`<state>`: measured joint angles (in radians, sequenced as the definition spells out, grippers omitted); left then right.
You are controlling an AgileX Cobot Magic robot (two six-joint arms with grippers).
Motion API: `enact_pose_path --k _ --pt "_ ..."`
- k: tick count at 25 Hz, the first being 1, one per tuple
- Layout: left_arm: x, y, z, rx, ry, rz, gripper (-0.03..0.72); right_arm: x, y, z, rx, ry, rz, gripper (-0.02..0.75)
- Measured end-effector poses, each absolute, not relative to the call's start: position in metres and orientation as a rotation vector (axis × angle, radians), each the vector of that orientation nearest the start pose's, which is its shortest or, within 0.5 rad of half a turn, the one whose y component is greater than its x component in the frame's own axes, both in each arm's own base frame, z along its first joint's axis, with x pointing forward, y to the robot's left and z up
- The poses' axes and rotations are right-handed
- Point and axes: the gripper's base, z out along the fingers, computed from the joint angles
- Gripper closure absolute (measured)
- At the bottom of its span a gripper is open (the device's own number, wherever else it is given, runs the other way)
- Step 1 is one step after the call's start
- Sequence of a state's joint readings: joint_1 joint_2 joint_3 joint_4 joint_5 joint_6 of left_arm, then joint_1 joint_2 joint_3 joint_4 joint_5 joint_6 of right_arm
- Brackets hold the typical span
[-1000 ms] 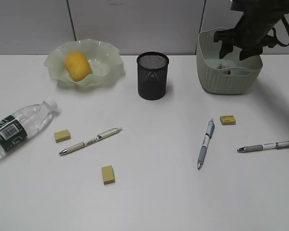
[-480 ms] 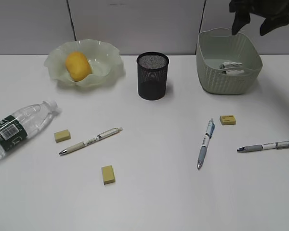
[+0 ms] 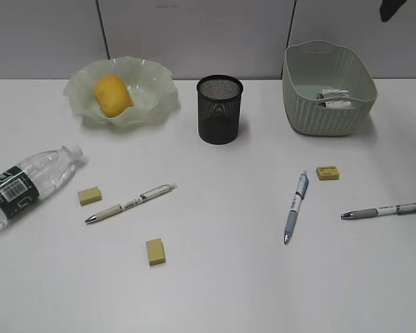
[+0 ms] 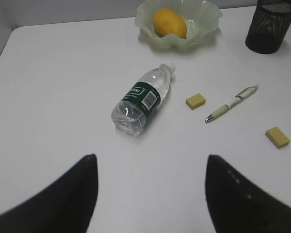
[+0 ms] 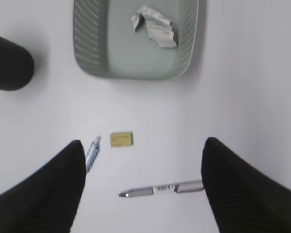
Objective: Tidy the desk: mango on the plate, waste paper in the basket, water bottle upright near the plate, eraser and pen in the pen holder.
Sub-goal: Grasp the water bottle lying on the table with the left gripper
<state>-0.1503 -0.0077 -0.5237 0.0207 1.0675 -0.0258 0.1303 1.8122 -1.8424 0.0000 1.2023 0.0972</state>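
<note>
The mango [image 3: 111, 95] rests in the ruffled green plate [image 3: 152, 76]. The waste paper [image 5: 154, 26] lies inside the basket [image 3: 328, 114]. The water bottle [image 4: 143, 99] lies on its side at the desk's left. Three yellow erasers [image 3: 89, 195] [image 3: 155, 251] [image 3: 327, 172] and three pens [image 3: 130, 202] [image 3: 296, 205] [image 3: 384, 209] lie loose on the desk. The black mesh pen holder [image 3: 220, 109] stands at the back centre. My left gripper [image 4: 150, 158] hangs open and empty, short of the bottle. High above the grey pen [image 5: 160, 189], my right gripper [image 5: 143, 141] is open and empty.
The desk [image 3: 229, 291] is white, with a grey partition wall behind it. Only a dark tip of the right arm [image 3: 392, 8] shows at the exterior view's top right corner. The left arm is outside that view.
My right gripper has risen from over the basket up and nearly out of the exterior view, leaving the paper inside. Nothing on the desk has shifted.
</note>
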Motion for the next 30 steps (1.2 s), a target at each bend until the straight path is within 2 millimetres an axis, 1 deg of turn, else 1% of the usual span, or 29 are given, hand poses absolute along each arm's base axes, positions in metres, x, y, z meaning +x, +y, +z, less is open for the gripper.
enact_pose_path --k 3,5,6,7,9,13,14,15,16,19,20,21,24,26,30 --pt "-0.009 0.003 0.283 0.124 2.017 -0.087 0.165 0.359 0.052 0.36 -0.062 2.689 0.074 0.156" --pt "-0.009 0.003 0.283 0.124 2.017 -0.087 0.166 0.333 0.053 0.36 -0.095 2.697 0.049 0.16" --pt "-0.009 0.003 0.283 0.124 2.017 -0.087 0.167 0.318 0.055 0.364 -0.114 2.682 0.047 0.16" --pt "-0.009 0.003 0.283 0.124 2.017 -0.087 0.167 0.301 0.056 0.364 -0.136 2.668 0.049 0.162" --pt "-0.009 0.003 0.283 0.124 2.017 -0.087 0.167 0.275 0.056 0.364 -0.163 2.633 0.058 0.164" --pt "-0.008 0.002 0.285 0.125 2.012 -0.096 0.168 0.226 0.048 0.357 -0.169 2.567 0.081 0.164" --pt "-0.007 0.002 0.287 0.125 2.011 -0.097 0.168 0.212 0.045 0.356 -0.168 2.542 0.086 0.164" --pt "-0.005 0.002 0.29 0.124 1.999 -0.098 0.168 0.202 0.043 0.35 -0.168 2.543 0.086 0.164" --pt "-0.002 0.001 0.294 0.123 1.983 -0.1 0.169 0.189 0.04 0.349 -0.167 2.524 0.089 0.164" --pt "0.009 -0.001 0.304 0.121 1.935 -0.117 0.169 0.154 0.032 0.343 -0.175 2.482 0.092 0.164" --pt "0.014 -0.002 0.306 0.12 1.923 -0.118 0.169 0.138 0.029 0.343 -0.174 2.447 0.097 0.164" --pt "0.019 -0.003 0.308 0.12 1.922 -0.118 0.169 0.124 0.025 0.343 -0.171 2.407 0.103 0.164" --pt "0.038 -0.007 0.312 0.116 1.933 -0.139 0.169 0.086 0.017 0.334 -0.167 2.322 0.115 0.164" --pt "0.053 -0.009 0.312 0.116 1.967 -0.14 0.169 0.064 0.012 0.327 -0.163 2.273 0.122 0.164" --pt "0.083 -0.014 0.308 0.118 2.038 -0.138 0.169 0.027 0.004 0.307 -0.156 2.213 0.13 0.165"
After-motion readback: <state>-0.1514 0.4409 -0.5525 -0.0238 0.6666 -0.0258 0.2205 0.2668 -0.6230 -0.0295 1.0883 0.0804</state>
